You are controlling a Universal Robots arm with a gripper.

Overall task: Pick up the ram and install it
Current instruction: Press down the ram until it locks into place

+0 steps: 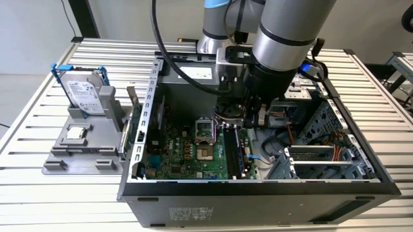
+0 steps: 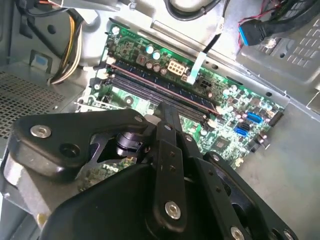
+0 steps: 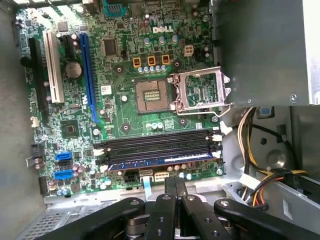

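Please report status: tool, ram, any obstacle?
Tool shut, close over motherboard. Ram in the slot nearest it, seating unclear. Cables beside, not in path.

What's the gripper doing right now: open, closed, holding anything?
Gripper: closed with nothing between the fingers, inside the computer case above the memory slots; a ram stick sits in one slot.

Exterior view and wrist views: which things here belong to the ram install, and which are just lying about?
Belongs to the job:
- long narrow dark ram stick, sitting in a slot
- black motherboard memory slots
- black robot hand, shut, close above the stick

Just lying about:
- silver hard drive in blue frame
- small square silver processor chip
- grey plastic holder carrying both
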